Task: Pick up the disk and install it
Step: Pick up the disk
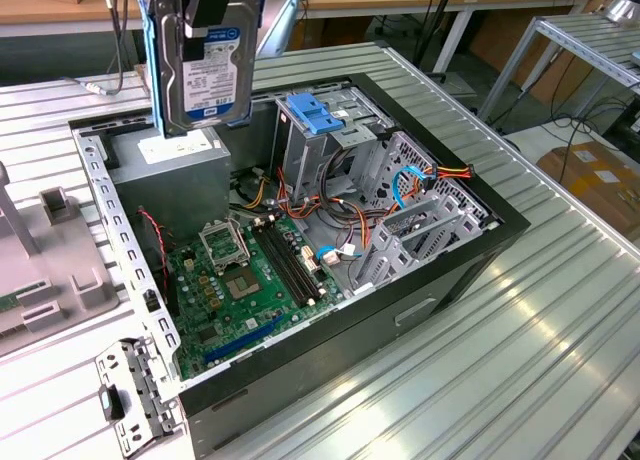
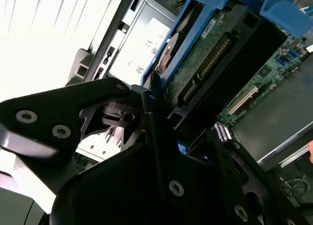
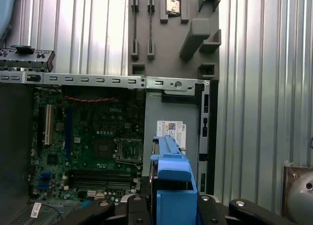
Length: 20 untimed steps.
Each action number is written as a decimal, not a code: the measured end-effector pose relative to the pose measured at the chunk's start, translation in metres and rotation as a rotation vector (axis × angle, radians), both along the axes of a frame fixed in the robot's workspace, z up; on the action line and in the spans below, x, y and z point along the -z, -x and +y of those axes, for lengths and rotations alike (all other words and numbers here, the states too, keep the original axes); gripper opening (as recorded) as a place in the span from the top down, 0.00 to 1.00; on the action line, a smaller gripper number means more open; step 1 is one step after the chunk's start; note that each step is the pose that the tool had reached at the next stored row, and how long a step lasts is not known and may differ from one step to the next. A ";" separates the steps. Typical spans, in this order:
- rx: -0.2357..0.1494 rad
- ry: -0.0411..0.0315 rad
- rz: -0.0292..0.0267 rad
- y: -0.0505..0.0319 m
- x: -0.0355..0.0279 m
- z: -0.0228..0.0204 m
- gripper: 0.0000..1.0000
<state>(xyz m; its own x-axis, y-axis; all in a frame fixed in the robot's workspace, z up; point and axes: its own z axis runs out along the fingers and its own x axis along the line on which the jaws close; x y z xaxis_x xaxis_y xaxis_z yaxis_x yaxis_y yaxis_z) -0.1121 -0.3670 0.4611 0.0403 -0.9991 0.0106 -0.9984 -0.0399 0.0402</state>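
The gripper (image 1: 212, 8), clamped on the hard disk (image 1: 205, 75), should hold it straight, lifted clear of the power supply (image 1: 175, 180).

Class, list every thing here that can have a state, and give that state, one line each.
computer case: side panel off, insides exposed
the disk: lifted upright above the power supply, not yet installed
gripper: shut on the disk
drive cage: standing inside, blue cap on
power supply: seated inside
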 end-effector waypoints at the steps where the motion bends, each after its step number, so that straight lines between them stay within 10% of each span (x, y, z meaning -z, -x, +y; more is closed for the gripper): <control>1: 0.000 0.0001 0.0002 -0.0017 0.0000 -0.0013 0.64; 20: 0.000 0.0000 0.0004 -0.0149 0.0007 -0.0257 0.64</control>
